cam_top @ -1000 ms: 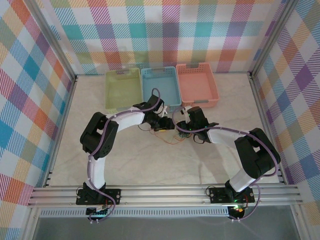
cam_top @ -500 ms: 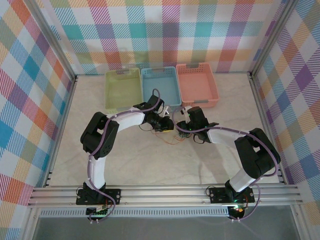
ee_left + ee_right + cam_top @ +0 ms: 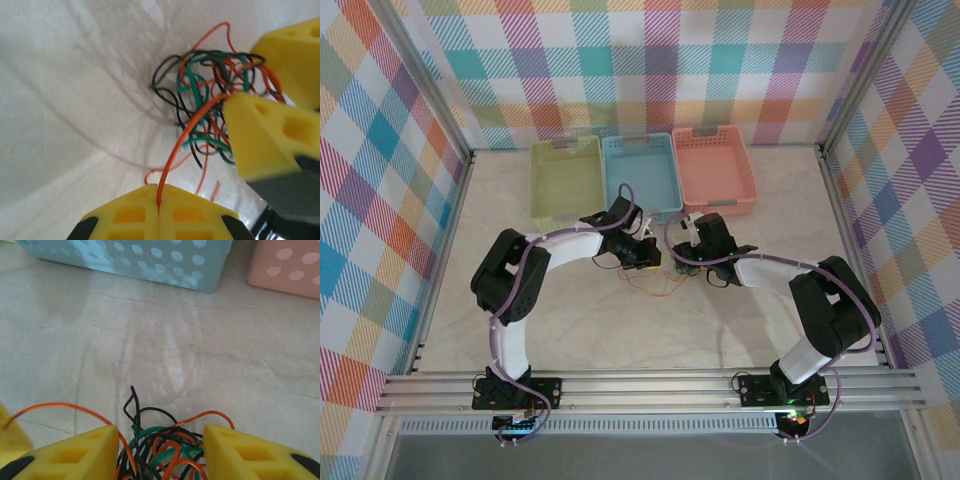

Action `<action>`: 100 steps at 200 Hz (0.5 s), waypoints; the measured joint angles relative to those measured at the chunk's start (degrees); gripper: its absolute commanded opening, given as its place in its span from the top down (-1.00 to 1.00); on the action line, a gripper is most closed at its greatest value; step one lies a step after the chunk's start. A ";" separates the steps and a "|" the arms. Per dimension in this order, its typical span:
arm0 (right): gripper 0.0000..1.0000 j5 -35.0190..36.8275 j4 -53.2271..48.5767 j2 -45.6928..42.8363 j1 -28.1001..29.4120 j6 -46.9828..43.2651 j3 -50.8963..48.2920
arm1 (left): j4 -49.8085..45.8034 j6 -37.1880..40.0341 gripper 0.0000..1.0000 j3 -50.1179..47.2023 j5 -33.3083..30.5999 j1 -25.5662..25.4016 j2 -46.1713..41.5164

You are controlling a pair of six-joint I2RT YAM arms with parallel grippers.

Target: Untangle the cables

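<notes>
From above, the left gripper (image 3: 646, 256) and the right gripper (image 3: 686, 264) meet nose to nose on the pale marbled table top (image 3: 570, 320). The cables (image 3: 658, 284), a loose knot of thin red-orange, black and dark green wires, lie just below and between the two sets of fingers. Behind them stand three perforated plastic baskets in a row: a yellow-green basket (image 3: 567, 182), a light blue basket (image 3: 642, 176) and a pink basket (image 3: 714, 170). At this range the finger gaps cannot be read.

The left wrist camera shows the left gripper (image 3: 159, 207) with its yellow foam-like fingers pressed together on one red-orange wire (image 3: 186, 132), which rises in a curve from the seam between them to the cables (image 3: 207, 92). The right gripper (image 3: 241, 76) reaches that knot from the right side, both yellow fingers on that flank.

The right wrist camera shows the right gripper (image 3: 160, 442) with its fingers apart and the cables (image 3: 160, 455) filling the gap from pad to pad; whether they squeeze the knot cannot be told. The red-orange wire (image 3: 60, 405) arcs off past the left-hand finger. Beyond the fingertips lie bare table, the light blue basket (image 3: 150, 257) and the pink basket (image 3: 290, 265).
</notes>
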 measured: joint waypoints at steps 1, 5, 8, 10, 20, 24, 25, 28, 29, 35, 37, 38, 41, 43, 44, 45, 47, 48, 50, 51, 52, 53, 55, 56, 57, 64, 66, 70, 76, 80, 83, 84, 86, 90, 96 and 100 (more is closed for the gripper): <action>0.03 -0.02 0.00 0.00 0.00 0.00 0.00 | 0.09 -0.07 1.00 -0.09 -0.02 0.00 -0.17; 0.03 -0.04 0.00 0.00 0.00 0.00 0.00 | 0.39 -0.28 1.00 -0.61 -0.04 0.00 -1.11; 0.03 -0.04 0.00 0.00 0.00 0.00 0.00 | 0.83 -0.68 1.00 -1.22 -0.07 0.00 -2.21; 0.03 -0.07 0.00 0.00 0.00 0.00 0.00 | 1.03 -0.74 1.00 -1.46 -0.09 0.00 -2.62; 0.03 -0.09 0.00 0.00 0.00 0.00 0.00 | 1.99 -1.44 1.00 -3.15 -0.15 0.00 -6.08; 0.03 -0.13 0.00 0.00 0.00 0.00 0.00 | 2.54 -1.79 1.00 -3.93 -0.20 -0.07 -7.48; 0.03 -0.15 0.00 0.00 0.00 0.00 0.00 | 2.58 -1.84 1.00 -4.04 -0.17 -0.09 -7.74; 0.03 -0.22 0.00 0.00 0.00 0.00 0.00 | 2.80 -1.99 1.00 -4.52 -0.20 -0.15 -8.81; 0.03 -0.24 0.00 0.00 0.00 0.00 0.00 | 3.02 -2.08 1.00 -4.76 -0.20 -0.20 -9.27; 0.03 -0.26 0.02 0.00 0.00 0.00 0.00 | 3.65 -2.34 1.00 -5.81 -0.20 -0.28 -11.32; 0.03 -0.26 0.02 0.00 0.00 0.00 0.00 | 3.93 -2.34 1.00 -6.19 -0.20 -0.33 -11.98; 0.03 -0.26 0.02 0.00 0.00 0.00 0.00 | 4.00 -2.34 1.00 -6.32 -0.17 -0.33 -12.24; 0.03 -0.31 0.04 0.00 0.00 0.00 0.00 | 4.33 -2.54 1.00 -6.95 -0.20 -0.44 -13.53; 0.03 -0.31 0.02 0.00 0.00 0.00 0.00 | 4.44 -2.51 1.00 -7.23 -0.20 -0.48 -13.97; 0.03 -0.33 0.02 0.00 0.00 0.00 0.00 | 4.52 -2.54 1.00 -7.48 -0.20 -0.55 -14.40; 0.03 -0.33 0.04 0.00 0.00 0.00 0.00 | 4.57 -2.58 1.00 -7.56 -0.17 -0.55 -14.64; 0.03 -0.39 0.04 0.00 0.00 0.00 0.00 | 4.61 -2.69 1.00 -7.91 -0.20 -0.59 -15.37; 0.03 -0.42 0.04 0.00 0.00 0.00 0.00 | 4.76 -2.75 1.00 -8.13 -0.22 -0.63 -15.76; 0.03 -0.42 0.02 0.00 0.00 0.00 0.00 | 5.01 -2.75 1.00 -8.50 -0.20 -0.66 -16.35; 0.03 -0.46 0.02 0.00 0.00 0.00 0.00 | 5.07 -2.78 1.00 -8.63 -0.20 -0.66 -16.57; 0.03 -0.46 0.02 0.00 0.00 0.00 0.00 | 5.14 -2.80 1.00 -8.76 -0.20 -0.68 -16.81; 0.03 -0.46 0.02 0.00 0.00 0.00 0.00 | 5.27 -2.91 1.00 -9.01 -0.20 -0.72 -17.29; 0.03 -0.46 0.02 0.00 0.00 0.00 0.00 | 5.53 -3.02 1.00 -9.38 -0.22 -0.83 -17.90; 0.03 -0.46 0.02 0.00 0.00 0.00 0.00 | 5.62 -3.04 1.00 -9.51 -0.22 -0.85 -18.05; 0.03 -0.46 0.02 0.00 0.00 0.00 0.00 | 5.79 -3.06 1.00 -9.75 -0.22 -0.90 -18.43; 0.03 -0.48 0.02 0.00 0.00 0.00 0.00 | 6.54 -3.37 1.00 -10.91 -0.20 -1.07 -20.22; 0.03 -0.48 0.02 0.00 0.00 0.00 0.00 | 6.67 -3.39 1.00 -11.28 -0.17 -1.14 -20.76; 0.03 -0.50 0.00 0.00 0.00 0.00 0.00 | 7.08 -3.56 1.00 -11.98 -0.22 -1.31 -21.77; 0.03 -0.68 0.02 0.00 0.00 0.00 0.00 | 7.50 -3.61 1.00 -12.87 -0.17 -1.46 -23.06; 0.03 -0.81 0.02 0.00 0.00 0.00 0.00 | 7.63 -3.65 1.00 -13.29 -0.17 -1.57 -23.69; 0.03 -0.92 0.04 0.00 0.00 0.00 0.00 | 7.80 -3.69 1.00 -13.68 -0.20 -1.68 -24.22; 0.03 -0.96 0.04 0.00 0.00 -0.02 0.00 | 7.82 -3.72 1.00 -13.77 -0.20 -1.68 -24.30; 0.03 -1.05 0.04 0.00 0.00 -0.02 0.00 | 7.93 -3.74 1.00 -13.99 -0.20 -1.68 -24.63; 0.03 -1.25 0.11 0.00 0.00 0.00 0.00 | 8.20 -3.76 1.00 -14.38 -0.20 -1.75 -25.07; 0.03 -1.57 0.22 0.00 0.00 -0.02 0.00 | 8.52 -3.76 1.00 -14.80 -0.22 -1.79 -25.51; 0.03 -1.79 0.28 0.00 0.00 -0.02 0.00 | 8.72 -3.76 1.00 -15.06 -0.24 -1.77 -25.73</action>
